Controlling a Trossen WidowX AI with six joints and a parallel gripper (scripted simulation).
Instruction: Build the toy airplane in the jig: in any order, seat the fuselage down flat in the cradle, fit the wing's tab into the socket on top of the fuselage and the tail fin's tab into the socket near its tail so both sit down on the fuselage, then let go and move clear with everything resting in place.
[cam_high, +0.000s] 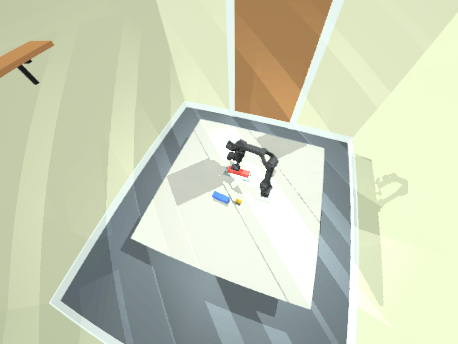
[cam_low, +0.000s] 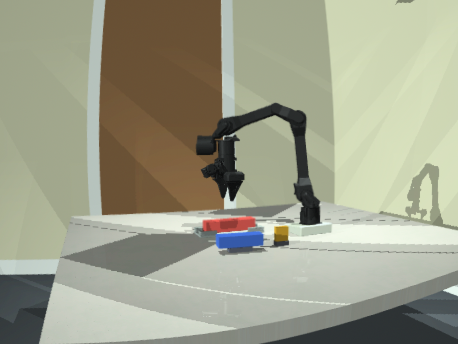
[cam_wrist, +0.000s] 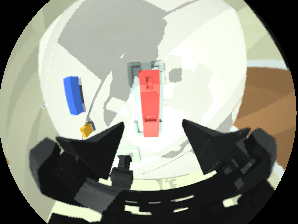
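Note:
The red fuselage (cam_high: 242, 173) (cam_low: 229, 224) (cam_wrist: 150, 104) lies lengthwise in the grey jig cradle (cam_low: 200, 232) (cam_wrist: 132, 74) and looks level, with its two sockets facing up. My gripper (cam_high: 235, 168) (cam_low: 228, 199) (cam_wrist: 153, 122) is open and empty, above the fuselage and not touching it. The blue wing (cam_high: 220, 197) (cam_low: 240, 240) (cam_wrist: 73, 95) lies on the table beside the jig. The small yellow-orange tail fin (cam_high: 238, 201) (cam_low: 281, 233) (cam_wrist: 86, 130) stands near one end of the wing, with a dark part under it. The contact between fuselage and cradle is mostly hidden.
The arm's pale base plate (cam_low: 312, 229) is on the tail fin's side, beyond the jig. The table edge (cam_low: 300, 327) runs along the front in the exterior view. Shadows and bright bands cross the table top.

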